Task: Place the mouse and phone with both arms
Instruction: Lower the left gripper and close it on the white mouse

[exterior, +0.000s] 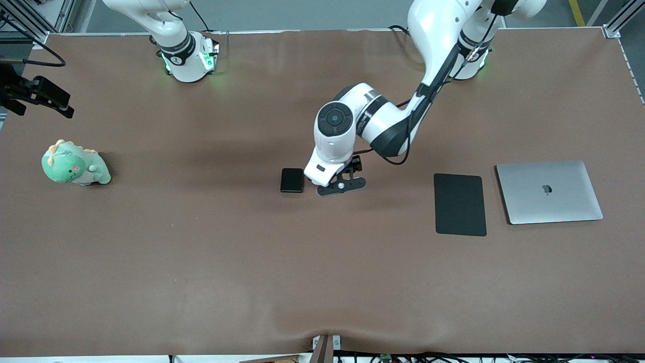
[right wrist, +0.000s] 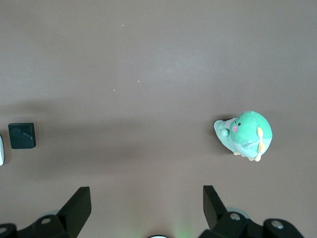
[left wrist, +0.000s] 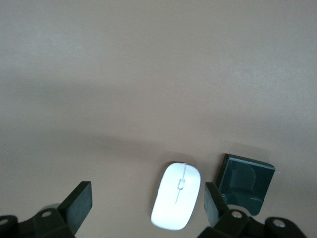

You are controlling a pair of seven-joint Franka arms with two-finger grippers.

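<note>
The white mouse (left wrist: 177,202) lies on the brown table between the fingers of my left gripper (left wrist: 147,198), close to one finger (left wrist: 213,203) and not touched. That gripper (exterior: 341,186) is open and hangs low over the middle of the table. In the front view the left hand hides the mouse. The black phone (exterior: 292,180) lies flat just beside the mouse (left wrist: 245,183), toward the right arm's end. My right gripper (right wrist: 147,198) is open and empty, held high near its own base, looking down on the table with the phone (right wrist: 22,135) at the edge of its view.
A flat black mouse pad (exterior: 460,203) and a closed silver laptop (exterior: 549,191) lie side by side toward the left arm's end. A green dinosaur plush (exterior: 74,164) sits toward the right arm's end. My right gripper (exterior: 35,93) juts in at that table edge.
</note>
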